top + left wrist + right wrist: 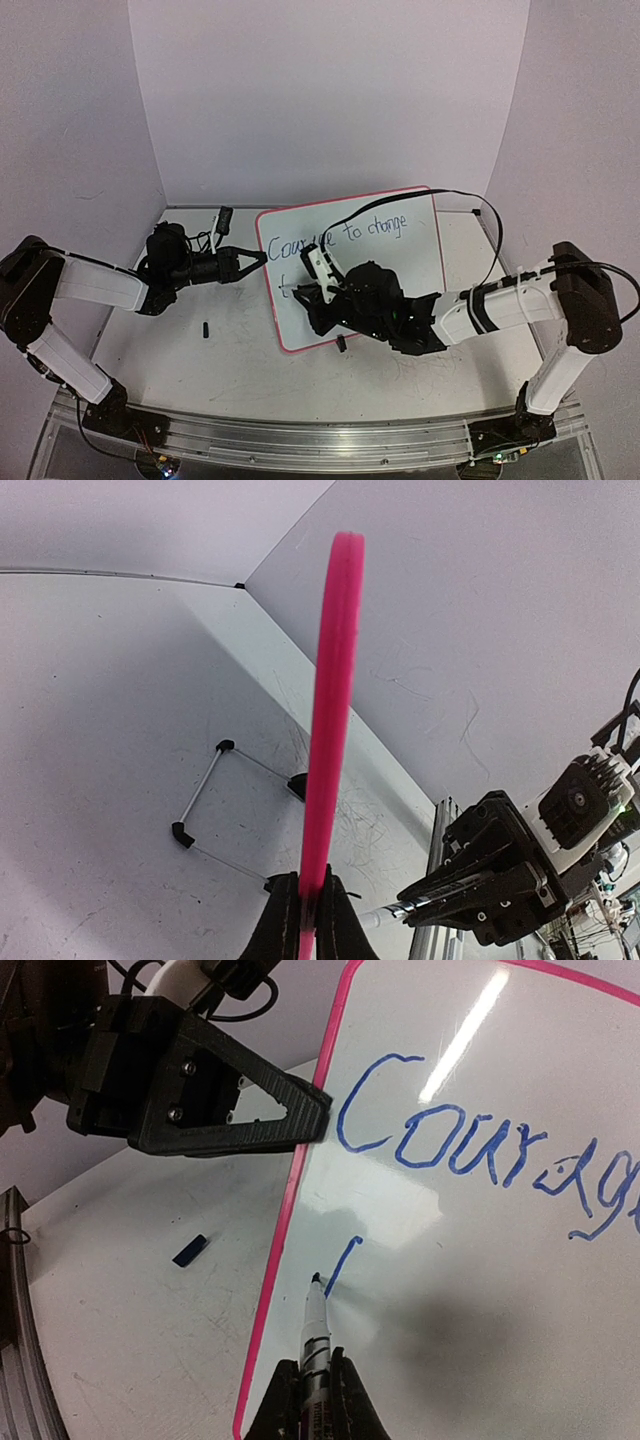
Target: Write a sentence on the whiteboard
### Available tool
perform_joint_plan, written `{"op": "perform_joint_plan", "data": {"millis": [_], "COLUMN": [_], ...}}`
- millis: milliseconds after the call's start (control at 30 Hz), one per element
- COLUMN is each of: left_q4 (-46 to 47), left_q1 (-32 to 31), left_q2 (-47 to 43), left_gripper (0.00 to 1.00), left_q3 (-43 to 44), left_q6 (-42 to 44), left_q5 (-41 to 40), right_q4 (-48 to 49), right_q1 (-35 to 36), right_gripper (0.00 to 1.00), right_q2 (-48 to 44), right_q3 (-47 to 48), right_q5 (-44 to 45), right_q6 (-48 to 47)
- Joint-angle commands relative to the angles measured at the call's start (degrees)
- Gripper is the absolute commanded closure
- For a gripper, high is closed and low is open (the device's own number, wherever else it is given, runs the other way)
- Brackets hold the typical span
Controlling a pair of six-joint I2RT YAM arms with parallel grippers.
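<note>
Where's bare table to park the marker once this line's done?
The table strip in front of the whiteboard is bare except a small black piece. Crowded at its left edge: left gripper clamps it, right gripper holds the marker there.

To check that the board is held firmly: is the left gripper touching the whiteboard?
Touching. In the left wrist view, the left gripper pinches the whiteboard by its pink rim, jaws pressed against both faces.
</note>
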Motion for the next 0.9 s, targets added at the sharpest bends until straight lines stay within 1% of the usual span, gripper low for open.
{"op": "perform_joint_plan", "data": {"millis": [0,633,867], "left_q4": [2.46,2.45,2.47], "left_q1": [-0.5,-0.5,-0.5], "left_q2": [-1.58,-1.71,-1.45], "left_gripper": [1.0,1.0,1.0], "left_q3": [1.62,1.56,1.88], "left_q6": [-1.12,-1.28,-1.35], "left_q5": [1.42,1.49,1.68], "right_q4": [0.22,-1.79,-0.92], "right_q1": [0.02,-0.05,-0.07], "right_gripper": [1.0,1.0,1.0], "right_q2": [0.95,-2.08,-5.02], "right_q3": [2.42,-0.67,-1.68], "right_q5": [1.63,8.52,7.67], "right_q6": [0.34,1.59,1.5]}}
